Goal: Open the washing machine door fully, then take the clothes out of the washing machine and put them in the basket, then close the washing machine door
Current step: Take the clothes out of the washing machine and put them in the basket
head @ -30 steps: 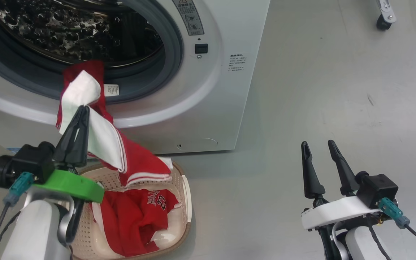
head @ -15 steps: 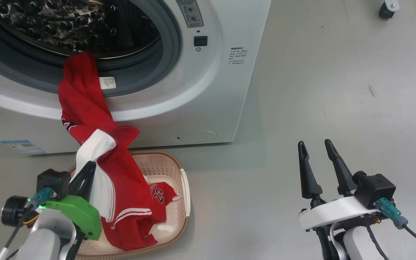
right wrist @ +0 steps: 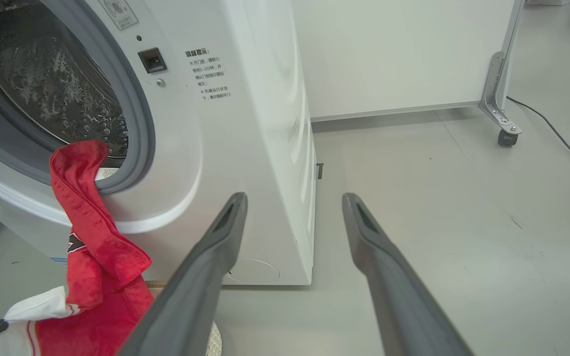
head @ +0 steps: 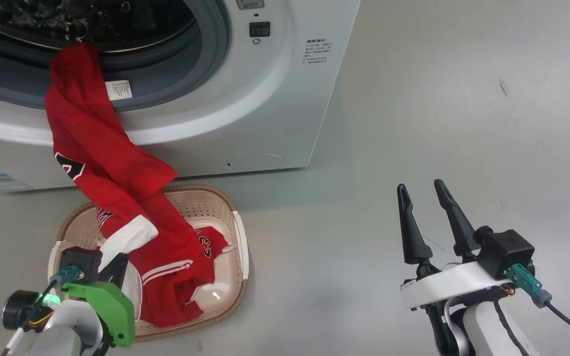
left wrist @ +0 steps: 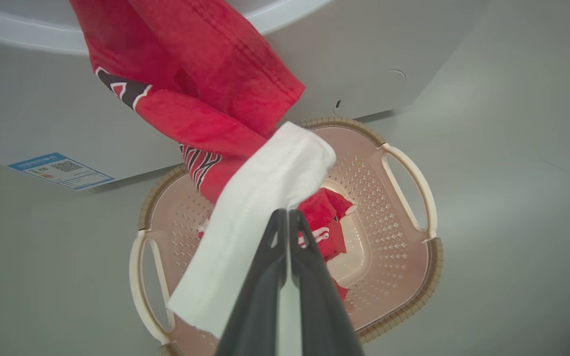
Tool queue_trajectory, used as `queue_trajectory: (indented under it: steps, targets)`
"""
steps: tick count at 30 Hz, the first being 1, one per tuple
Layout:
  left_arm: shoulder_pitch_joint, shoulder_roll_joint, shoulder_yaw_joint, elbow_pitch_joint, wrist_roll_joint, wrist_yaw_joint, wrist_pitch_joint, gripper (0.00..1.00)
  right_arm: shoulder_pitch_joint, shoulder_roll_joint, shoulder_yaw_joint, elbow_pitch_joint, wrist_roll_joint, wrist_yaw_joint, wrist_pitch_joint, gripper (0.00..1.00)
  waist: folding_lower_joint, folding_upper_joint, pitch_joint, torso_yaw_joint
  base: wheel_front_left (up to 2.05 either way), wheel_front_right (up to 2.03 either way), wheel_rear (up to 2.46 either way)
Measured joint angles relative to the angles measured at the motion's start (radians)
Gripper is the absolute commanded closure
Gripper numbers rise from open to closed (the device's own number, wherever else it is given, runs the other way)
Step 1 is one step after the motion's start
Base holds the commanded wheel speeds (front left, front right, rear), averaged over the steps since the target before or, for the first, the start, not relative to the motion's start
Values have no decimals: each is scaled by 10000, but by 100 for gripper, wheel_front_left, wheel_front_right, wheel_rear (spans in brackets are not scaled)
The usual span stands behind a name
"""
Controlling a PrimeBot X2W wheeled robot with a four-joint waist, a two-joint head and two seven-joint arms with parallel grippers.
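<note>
The basket [head: 201,191] sits on the floor [head: 413,99] just in front of the washing machine [head: 275,99], below the open mouth. It is cream, with perforated sides, a brown woven-look rim and a pale handle at each end. Inside it lies a crumpled red jersey [head: 206,245] with white stripes and the number 23 showing. The lower part of a long red garment [head: 92,143] also drops into it.

The upper end of that garment hangs over the grey gasket [head: 211,44] at the lip of the steel drum [head: 67,20]. From there it trails down the white front panel in a twisted rope, with a white label on the gasket beside it. Dark, white-edged lettering shows partway down. A broad white trim band [left wrist: 260,198] ends the cloth above the basket.

The left gripper [left wrist: 285,216] hovers over the basket's near end, its fingers clenched tight on that white band. The right gripper [head: 420,187] hangs well apart to the right over bare floor, fingers spread wide and grasping nothing.
</note>
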Motion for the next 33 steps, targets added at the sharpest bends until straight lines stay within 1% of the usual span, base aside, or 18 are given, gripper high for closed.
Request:
queue_trajectory:
  steps: [8,18,23,24,25,28,32,33]
  targets:
    - [-501,188,-209,771,0,0,161,100,-330,0,221,-127,-6,-4,0,0,0,0,753,-413,0,0,0]
    - [-1180,178,-249,1595,-82,-2,151,100,-619,0,435,-245,25,-44,0,0,0,0,1586,-1045,0,0,0]
    - [-1393,178,-380,1893,-84,-2,-15,100,-696,2,489,-307,79,-58,0,0,0,0,1932,-1310,0,0,0]
    - [-1468,176,-410,1948,-86,-2,-27,100,-706,0,485,-320,117,-65,0,0,0,0,1999,-1352,0,0,0]
    - [-1547,174,-445,2006,-88,-2,-33,100,-721,0,481,-339,117,-146,-2,0,0,0,2064,-1386,0,0,0]
    - [-1778,165,-485,2205,-105,-2,-67,100,-837,2,489,-366,128,-150,0,0,0,0,2248,-1460,0,0,0]
    - [-1888,132,-512,2640,-180,-2,-98,100,-945,2,556,-360,209,-236,-2,0,0,0,2389,-1522,0,0,0]
    - [-1889,121,-520,2736,-182,-2,-105,82,-987,2,569,-357,230,-238,0,0,0,0,2399,-1527,0,0,0]
